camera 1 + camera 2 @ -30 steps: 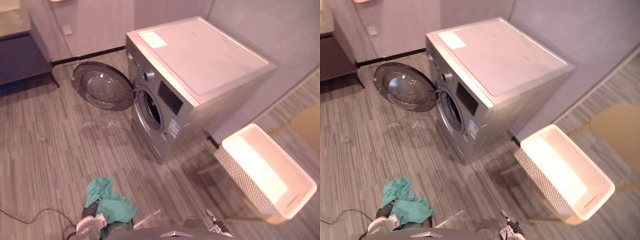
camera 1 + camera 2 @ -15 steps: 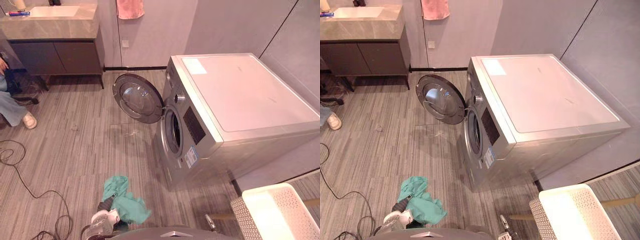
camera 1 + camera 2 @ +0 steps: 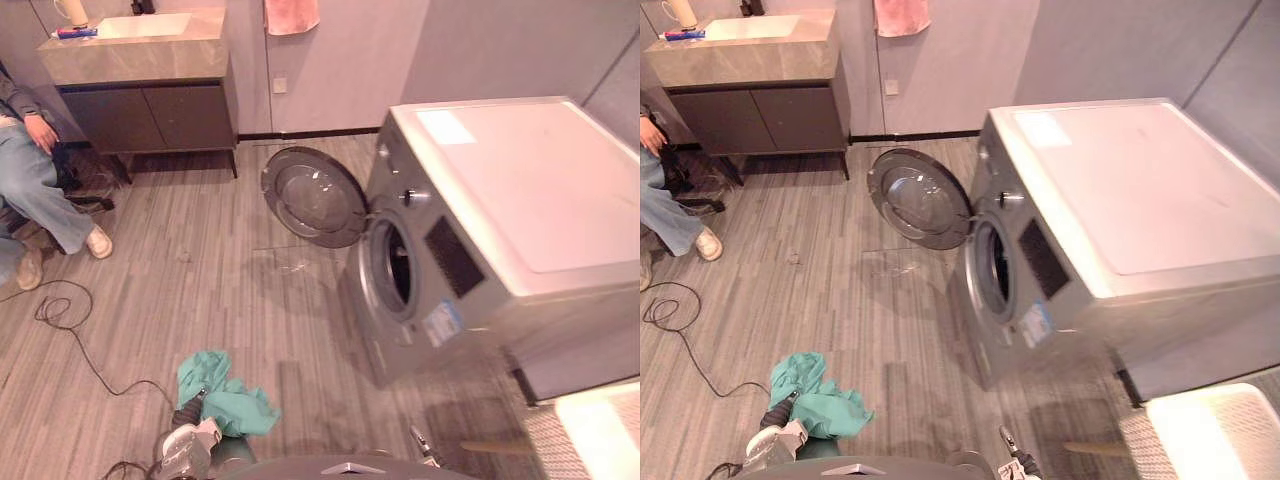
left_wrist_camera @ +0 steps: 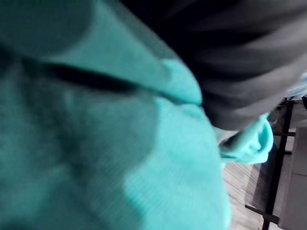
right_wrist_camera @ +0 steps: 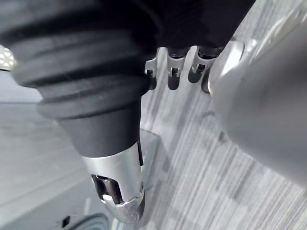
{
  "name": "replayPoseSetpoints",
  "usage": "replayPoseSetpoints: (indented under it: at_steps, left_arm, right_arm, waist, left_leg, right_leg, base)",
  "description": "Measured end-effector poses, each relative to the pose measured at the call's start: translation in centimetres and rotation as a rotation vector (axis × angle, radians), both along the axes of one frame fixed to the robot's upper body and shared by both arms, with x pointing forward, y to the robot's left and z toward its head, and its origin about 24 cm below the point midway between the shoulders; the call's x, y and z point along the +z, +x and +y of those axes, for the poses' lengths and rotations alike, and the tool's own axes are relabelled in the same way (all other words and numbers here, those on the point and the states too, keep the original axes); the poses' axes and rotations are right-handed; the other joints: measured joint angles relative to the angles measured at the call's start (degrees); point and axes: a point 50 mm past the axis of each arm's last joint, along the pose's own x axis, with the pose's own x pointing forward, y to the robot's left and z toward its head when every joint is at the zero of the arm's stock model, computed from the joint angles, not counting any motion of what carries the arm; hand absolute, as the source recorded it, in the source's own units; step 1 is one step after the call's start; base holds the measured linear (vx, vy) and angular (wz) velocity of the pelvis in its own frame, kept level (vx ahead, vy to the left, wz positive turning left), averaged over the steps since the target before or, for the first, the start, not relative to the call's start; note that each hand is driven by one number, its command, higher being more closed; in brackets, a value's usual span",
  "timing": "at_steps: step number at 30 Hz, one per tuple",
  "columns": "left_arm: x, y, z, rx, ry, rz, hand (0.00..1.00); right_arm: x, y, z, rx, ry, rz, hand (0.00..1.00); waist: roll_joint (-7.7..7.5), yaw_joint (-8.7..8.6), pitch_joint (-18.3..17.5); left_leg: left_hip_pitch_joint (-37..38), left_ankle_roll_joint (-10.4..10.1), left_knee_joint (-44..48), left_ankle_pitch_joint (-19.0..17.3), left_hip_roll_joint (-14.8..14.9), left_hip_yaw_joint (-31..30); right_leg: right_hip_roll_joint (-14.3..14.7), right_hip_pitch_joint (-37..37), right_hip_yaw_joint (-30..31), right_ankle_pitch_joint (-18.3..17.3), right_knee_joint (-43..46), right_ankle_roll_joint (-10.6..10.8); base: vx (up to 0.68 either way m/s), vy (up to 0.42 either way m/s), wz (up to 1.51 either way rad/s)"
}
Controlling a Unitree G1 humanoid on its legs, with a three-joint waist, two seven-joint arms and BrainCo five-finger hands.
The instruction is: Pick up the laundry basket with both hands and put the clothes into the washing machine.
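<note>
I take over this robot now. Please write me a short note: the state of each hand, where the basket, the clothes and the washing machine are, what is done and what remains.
Left hand: low in front, buried in the teal cloth; its grasp is hidden.
Right hand: hangs at the side, fingers relaxed, holding nothing.
Washing machine: ahead on the right, door wide open.
Laundry basket: white, on the machine's right side, in neither hand.
Done: the cloth is out of the basket.
Left: put the cloth into the drum. More clothes in the basket: cannot tell.
A person sits far left.
</note>
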Motion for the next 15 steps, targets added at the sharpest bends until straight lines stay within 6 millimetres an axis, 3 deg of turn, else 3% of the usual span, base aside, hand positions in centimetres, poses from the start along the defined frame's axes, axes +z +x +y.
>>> replayPoseSetpoints:
  at_steps: [1, 2, 4, 6, 8, 10, 12, 14, 15]
  left_arm:
    - [0.0, -0.5, 0.9, 0.01, 0.019, 0.017, 1.0]
    - [0.0, -0.6, 1.4, 0.009, 0.031, 0.022, 1.0]
    - [-0.2, -0.9, 1.5, -0.041, 0.033, 0.056, 1.0]
    - [-0.2, -0.6, 1.5, -0.087, 0.04, 0.062, 1.0]
    - [-0.3, -0.7, 1.2, -0.146, 0.043, 0.076, 1.0]
    - [-0.3, -0.7, 1.3, -0.169, 0.053, 0.084, 1.0]
    - [-0.2, -0.5, 1.6, -0.187, 0.066, 0.083, 1.0]
    - [-0.1, -0.4, 1.8, -0.183, 0.073, 0.082, 1.0]
    - [-0.1, -0.4, 1.8, -0.184, 0.072, 0.082, 1.0]
  right_arm:
    - [-0.4, -1.2, 0.7, -0.056, 0.036, 0.03, 0.0]
    - [-0.6, -1.6, 1.2, -0.077, 0.057, 0.041, 0.0]
    - [-0.9, -2.1, 1.3, -0.165, 0.086, 0.054, 0.0]
    - [-0.8, -1.5, 1.4, -0.177, 0.096, 0.041, 0.0]
    - [-0.7, -0.8, 1.3, -0.168, 0.091, 0.024, 0.0]
    - [-0.6, -0.4, 1.3, -0.147, 0.086, 0.011, 0.0]
    - [-0.4, 0.0, 1.2, -0.112, 0.071, -0.003, 0.0]
    - [-0.3, 0.5, 1.0, -0.074, 0.061, -0.015, 0.0]
    - [-0.2, 1.0, 1.0, -0.069, 0.061, -0.026, 0.0]
  waist:
    - [-2.07, -0.4, -1.9]
    - [-2.86, -0.95, -3.1]
    - [-3.06, -1.57, -5.1]
    - [-3.46, -1.92, -5.4]
    - [-2.98, -1.98, -5.1]
    - [-2.53, -2.27, -4.8]
    - [-2.35, -2.71, -4.6]
    - [-1.97, -2.85, -4.3]
    - [-1.9, -2.9, -4.3]
  left_leg:
    - [-0.5, -0.7, 4.1, -1.9, -3.0, 1.1]
    - [-1.4, -0.1, 5.5, -3.1, -4.4, 1.3]
    - [-2.9, 2.7, 8.7, -7.0, -6.9, 2.2]
    - [-1.4, 4.4, 7.8, -8.0, -8.6, 4.0]
    - [3.1, 6.6, 4.6, -8.8, -9.7, 7.2]
    - [7.4, 7.4, 2.0, -9.0, -10.2, 9.4]
    - [11.7, 7.9, -1.3, -9.3, -10.9, 11.6]
    - [16.1, 7.9, -5.5, -9.6, -10.9, 15.0]
    - [16.6, 7.7, -6.5, -9.6, -10.9, 16.1]
  right_leg:
    - [-3.8, 2.2, 2.5, 1.9, -2.8, 0.0]
    - [-5.1, 2.6, 3.8, 4.2, -4.2, -0.1]
    - [-7.0, 1.7, 7.7, 14.6, -5.8, -1.5]
    - [-8.0, -0.1, 8.7, 22.9, -4.6, -2.1]
    - [-8.2, -3.9, 8.7, 29.6, 2.0, -5.5]
    - [-7.3, -7.4, 6.6, 26.1, 11.3, -7.1]
    - [-5.8, -10.7, 2.5, 20.9, 17.8, -7.4]
    - [0.1, -16.7, -2.2, 12.2, 23.2, -5.7]
    - [1.8, -17.9, -3.9, 10.6, 23.1, -5.4]
  base:
    - [0.41, 0.627, 0.0]
    - [0.42, 0.62, 0.21]
    - [0.44, 0.66, 0.07]
    - [0.3, 0.465, -0.24]
    - [0.25, 0.399, -0.43]
    - [0.15, 0.306, -0.45]
    - [0.06, 0.134, -0.44]
    - [0.06, -0.001, -0.75]
    - [0.05, -0.081, -0.7]
